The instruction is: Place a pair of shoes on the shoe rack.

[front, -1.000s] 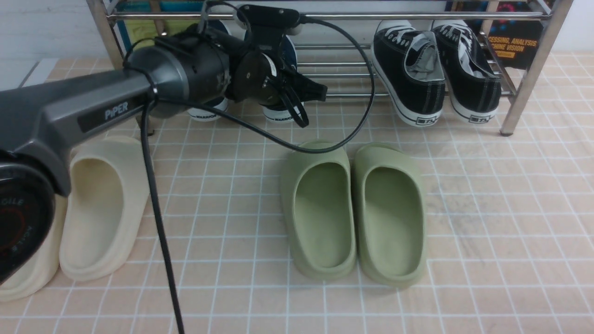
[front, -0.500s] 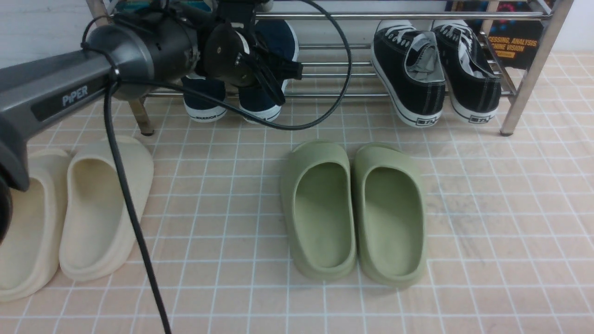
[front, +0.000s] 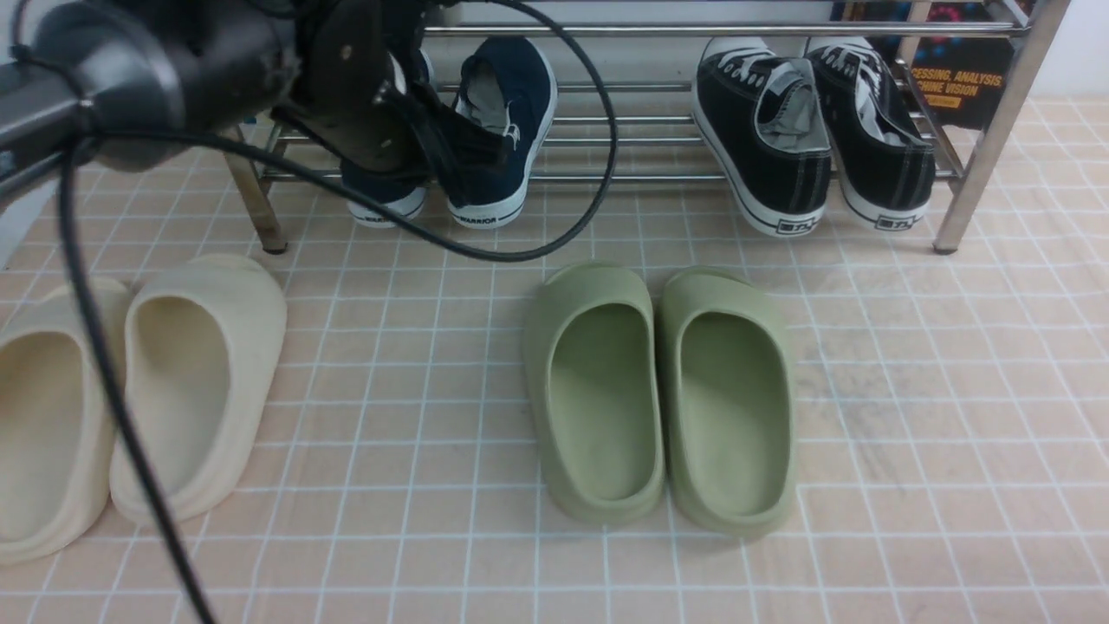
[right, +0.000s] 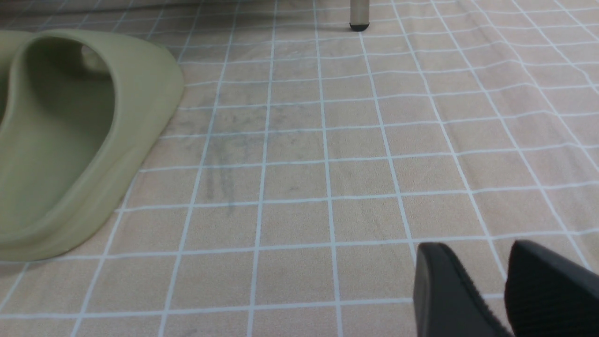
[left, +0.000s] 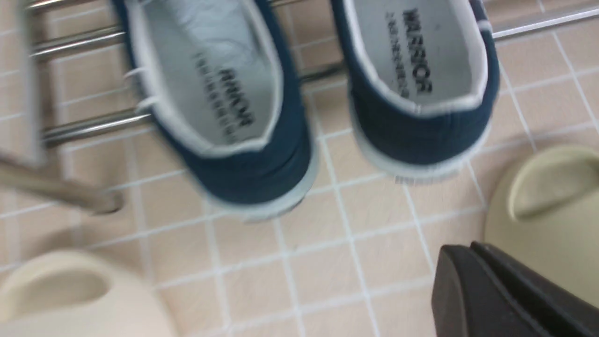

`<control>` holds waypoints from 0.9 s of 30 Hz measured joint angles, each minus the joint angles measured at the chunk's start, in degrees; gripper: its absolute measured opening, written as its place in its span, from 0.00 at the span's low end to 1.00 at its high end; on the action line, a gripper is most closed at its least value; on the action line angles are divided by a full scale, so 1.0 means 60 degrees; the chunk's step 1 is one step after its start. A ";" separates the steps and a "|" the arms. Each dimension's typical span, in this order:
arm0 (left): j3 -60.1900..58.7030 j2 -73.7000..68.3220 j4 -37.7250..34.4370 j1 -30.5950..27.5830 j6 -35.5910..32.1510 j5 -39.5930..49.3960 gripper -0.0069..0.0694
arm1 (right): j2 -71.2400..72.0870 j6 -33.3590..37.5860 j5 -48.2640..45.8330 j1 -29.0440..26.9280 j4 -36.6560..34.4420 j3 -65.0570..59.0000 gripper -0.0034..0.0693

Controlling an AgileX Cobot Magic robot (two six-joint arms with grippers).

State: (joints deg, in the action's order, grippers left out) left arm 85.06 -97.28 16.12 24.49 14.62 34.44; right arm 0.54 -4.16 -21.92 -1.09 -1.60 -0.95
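Two navy slip-on shoes sit side by side on the lower bars of the chrome shoe rack [front: 996, 130], heels over its front edge. The right shoe [front: 511, 104] shows well. The left shoe [front: 385, 198] is mostly hidden behind my left wrist. In the left wrist view both shoes [left: 224, 117] [left: 421, 70] show from above, lying on the rack bars [left: 84, 126]. My left gripper [front: 472, 147] [left: 456, 252] hovers in front of the heels, shut and empty. My right gripper [right: 477, 245] is open and empty, low over the tiled floor.
Black lace-up sneakers [front: 810, 130] sit on the rack's right side. Green clogs [front: 658, 390] [right: 70, 135] lie on the floor in the middle and cream clogs [front: 130, 399] at the left. A black cable [front: 554, 234] loops from my left wrist. A rack foot [right: 359, 18] stands ahead of my right gripper.
My left arm has swung left and pulled back from the navy shoes, uncovering the right one. The shoes stay on the rack. The clogs have not moved.
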 joint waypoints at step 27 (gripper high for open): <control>-0.8749 0.8902 0.0420 -0.0088 0.1265 -0.2303 0.15 | 0.0000 0.0000 0.0000 0.0000 0.0000 0.0000 0.38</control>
State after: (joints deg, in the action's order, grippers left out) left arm 32.57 -43.86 18.64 23.96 22.21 20.62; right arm 0.54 -4.16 -21.92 -1.09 -1.60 -0.95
